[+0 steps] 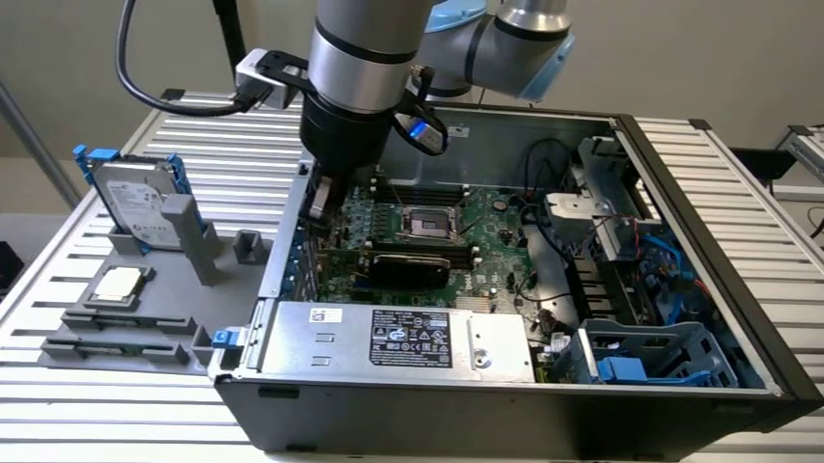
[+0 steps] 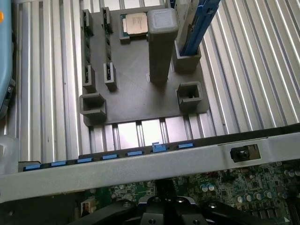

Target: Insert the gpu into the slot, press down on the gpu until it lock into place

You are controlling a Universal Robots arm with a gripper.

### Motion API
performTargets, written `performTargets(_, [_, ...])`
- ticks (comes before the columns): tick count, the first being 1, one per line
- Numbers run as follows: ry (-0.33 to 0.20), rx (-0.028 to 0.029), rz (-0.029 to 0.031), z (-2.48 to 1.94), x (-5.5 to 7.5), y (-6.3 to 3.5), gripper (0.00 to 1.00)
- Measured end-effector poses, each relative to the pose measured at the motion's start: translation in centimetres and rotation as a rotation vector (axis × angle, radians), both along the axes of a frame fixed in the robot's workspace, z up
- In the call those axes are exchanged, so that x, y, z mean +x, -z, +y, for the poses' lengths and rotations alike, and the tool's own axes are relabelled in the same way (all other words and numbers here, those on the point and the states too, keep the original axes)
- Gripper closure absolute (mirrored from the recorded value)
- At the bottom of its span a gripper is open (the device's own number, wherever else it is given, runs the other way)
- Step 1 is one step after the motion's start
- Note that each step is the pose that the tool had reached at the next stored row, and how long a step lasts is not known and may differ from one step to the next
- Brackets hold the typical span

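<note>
Exterior view, left to right: grey fixture tray [image 1: 129, 328] holds a hard drive [image 1: 135, 203] upright in a blue caddy and a loose CPU [image 1: 119, 285]. The open PC case [image 1: 515, 405] takes up the table's right side. Gripper [image 1: 324, 193] sits low just inside the case's left wall, jaws closed, nothing visibly held. The gpu [image 1: 409, 267] lies mid-board below the CPU socket [image 1: 427, 224], with cables crowding in to its right. PSU [image 1: 399, 340] label text is unreadable.
</note>
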State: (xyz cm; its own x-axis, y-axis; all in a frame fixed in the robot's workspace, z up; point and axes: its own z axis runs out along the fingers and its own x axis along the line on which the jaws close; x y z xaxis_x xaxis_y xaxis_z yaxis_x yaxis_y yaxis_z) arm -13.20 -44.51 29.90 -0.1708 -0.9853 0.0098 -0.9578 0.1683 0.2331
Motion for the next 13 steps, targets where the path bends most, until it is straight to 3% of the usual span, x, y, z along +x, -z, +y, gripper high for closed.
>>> performTargets(13, [0.013,-0.0018,0.0025,0.03,-0.09,-0.03,0.89])
